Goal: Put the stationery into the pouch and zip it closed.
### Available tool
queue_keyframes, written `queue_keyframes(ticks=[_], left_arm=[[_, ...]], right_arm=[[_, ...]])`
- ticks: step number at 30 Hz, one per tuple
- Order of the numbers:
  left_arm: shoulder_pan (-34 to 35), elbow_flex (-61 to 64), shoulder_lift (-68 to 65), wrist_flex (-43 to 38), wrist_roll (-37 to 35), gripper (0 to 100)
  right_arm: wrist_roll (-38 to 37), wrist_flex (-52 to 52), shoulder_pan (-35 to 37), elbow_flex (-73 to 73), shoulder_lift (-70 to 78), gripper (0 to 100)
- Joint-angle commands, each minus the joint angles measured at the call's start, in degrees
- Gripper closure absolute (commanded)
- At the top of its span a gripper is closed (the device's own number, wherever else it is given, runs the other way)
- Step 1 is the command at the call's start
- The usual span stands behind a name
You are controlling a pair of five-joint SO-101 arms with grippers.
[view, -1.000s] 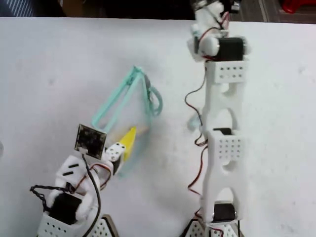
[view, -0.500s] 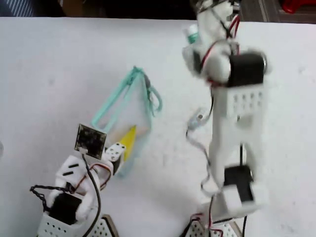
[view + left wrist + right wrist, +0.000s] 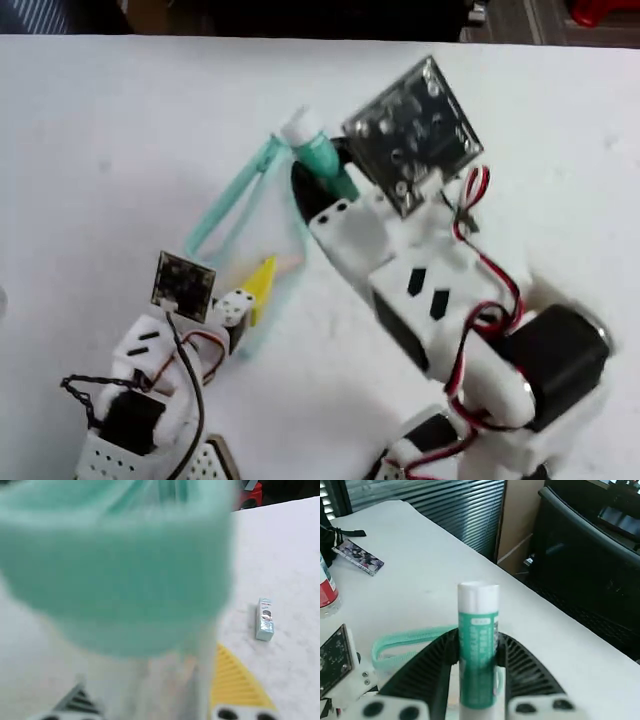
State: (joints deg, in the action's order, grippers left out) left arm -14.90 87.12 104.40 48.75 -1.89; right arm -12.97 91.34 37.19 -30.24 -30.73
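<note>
Glue stick (image 3: 478, 615), green with a white end, is clamped between the closed black jaws of the right gripper (image 3: 477, 645), by the far end of the teal-edged pouch (image 3: 228, 203) lying on the worktop (image 3: 120, 130). At the pouch's near end sits the left gripper (image 3: 258, 285); its grip cannot be told.

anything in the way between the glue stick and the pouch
Nothing visible stands between them. The glue stick, clamped in the right gripper, hangs right by the pouch's far end. The left gripper sits at the pouch's near end, away from the stick.
</note>
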Motion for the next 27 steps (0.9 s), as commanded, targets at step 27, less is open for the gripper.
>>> queue_keyframes(ticks=[27], left_arm=[[0.2, -0.8, 0.6, -1.2, -0.1, 77]], right_arm=[[6.2, -56.0, 9.3, 45.3, -9.4, 98.2]])
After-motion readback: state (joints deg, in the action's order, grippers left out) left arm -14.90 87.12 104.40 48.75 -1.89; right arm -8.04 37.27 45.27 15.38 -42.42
